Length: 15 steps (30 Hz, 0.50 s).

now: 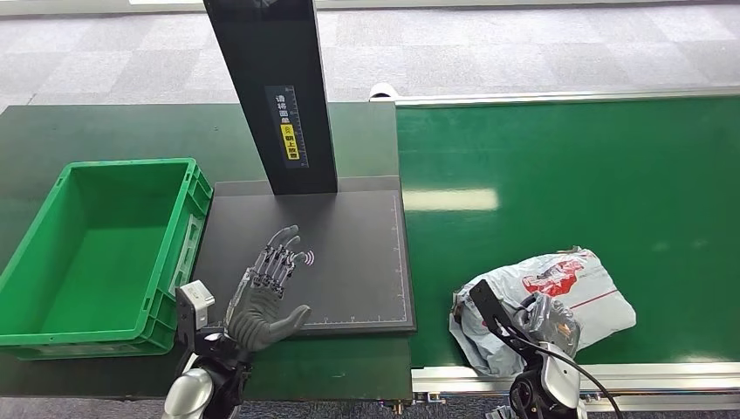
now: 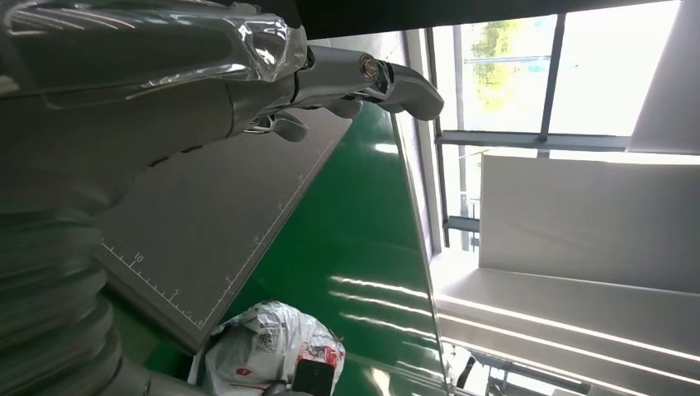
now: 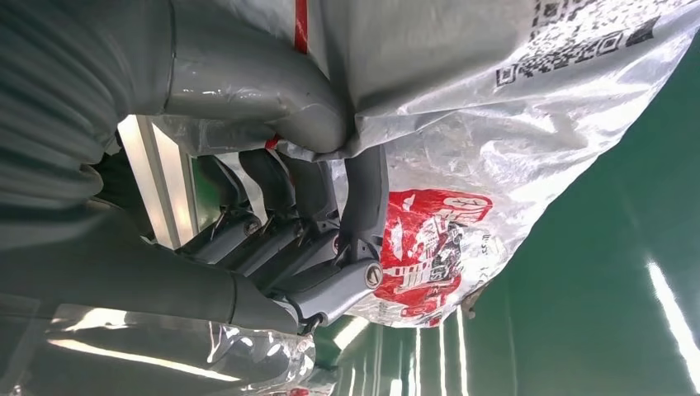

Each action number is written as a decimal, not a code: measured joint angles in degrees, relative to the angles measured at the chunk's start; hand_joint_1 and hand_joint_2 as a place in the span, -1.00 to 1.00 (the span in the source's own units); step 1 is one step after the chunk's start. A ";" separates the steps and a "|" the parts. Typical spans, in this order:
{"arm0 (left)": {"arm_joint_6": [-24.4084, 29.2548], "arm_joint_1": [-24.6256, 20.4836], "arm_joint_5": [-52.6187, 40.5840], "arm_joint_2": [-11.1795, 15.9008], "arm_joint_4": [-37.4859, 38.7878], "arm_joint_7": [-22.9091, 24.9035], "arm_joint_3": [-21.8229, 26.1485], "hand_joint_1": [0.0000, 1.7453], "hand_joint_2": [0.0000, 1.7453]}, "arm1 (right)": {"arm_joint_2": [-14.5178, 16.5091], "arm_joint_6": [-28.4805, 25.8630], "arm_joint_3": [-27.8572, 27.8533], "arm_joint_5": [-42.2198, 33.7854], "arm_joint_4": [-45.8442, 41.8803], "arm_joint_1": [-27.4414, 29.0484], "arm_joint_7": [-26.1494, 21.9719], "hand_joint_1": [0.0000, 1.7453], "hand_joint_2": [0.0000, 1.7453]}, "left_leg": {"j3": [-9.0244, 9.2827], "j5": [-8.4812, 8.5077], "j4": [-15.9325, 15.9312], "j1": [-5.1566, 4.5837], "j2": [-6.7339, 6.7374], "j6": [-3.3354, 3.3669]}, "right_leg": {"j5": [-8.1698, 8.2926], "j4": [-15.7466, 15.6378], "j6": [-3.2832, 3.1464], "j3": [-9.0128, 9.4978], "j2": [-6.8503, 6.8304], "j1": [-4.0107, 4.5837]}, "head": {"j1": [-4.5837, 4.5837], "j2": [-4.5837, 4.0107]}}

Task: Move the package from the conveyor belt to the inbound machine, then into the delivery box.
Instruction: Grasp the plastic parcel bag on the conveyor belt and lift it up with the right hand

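Package: crumpled grey plastic mailer bag with red print [image 1: 558, 292], held above the green conveyor belt [image 1: 567, 175] at its near edge.
Right hand: right hand [image 1: 548, 321] grasps the bag, thumb and dark fingers [image 3: 363, 198] pressed into the plastic.
Left hand: left hand [image 1: 266, 292] released, fingers spread, over the dark square scanner platform [image 1: 349, 253].
Box: green plastic crate [image 1: 105, 253] just beside the platform's left edge.

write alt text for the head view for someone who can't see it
The robot's right hand grips a grey plastic package above the green conveyor belt. Its left hand hovers open over the dark inbound machine platform, whose black column rises behind. An empty green delivery box sits at far left.
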 joint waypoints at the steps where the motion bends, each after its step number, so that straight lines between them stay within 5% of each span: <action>1: 0.00 0.00 0.04 -0.01 0.00 -0.23 -0.01 -1.00 1.00 | 0.03 -0.65 -0.04 -0.87 -0.24 0.09 -0.85 1.00 1.00 | 0.00 0.00 0.01 0.00 0.00 0.00 | 0.00 0.00 0.00 -0.01 0.00 0.00 | 0.01 0.00; 7: 0.15 -0.56 0.79 -0.17 0.03 -3.15 -0.27 -1.00 1.00 | 2.01 -22.19 -3.10 -19.24 -12.38 2.97 -22.39 1.00 1.00 | -0.02 0.00 0.00 -0.02 0.02 0.00 | 0.00 0.00 0.00 -0.04 -0.03 -0.02 | 0.00 0.00; 15: 2.18 -0.91 1.21 -0.18 0.07 -4.26 -0.91 -1.00 1.00 | 3.58 -26.64 -4.74 -25.28 -19.37 4.60 -30.29 1.00 1.00 | 0.01 -0.01 0.00 -0.02 0.03 0.00 | 0.00 0.00 0.00 -0.02 -0.02 -0.02 | 0.00 0.00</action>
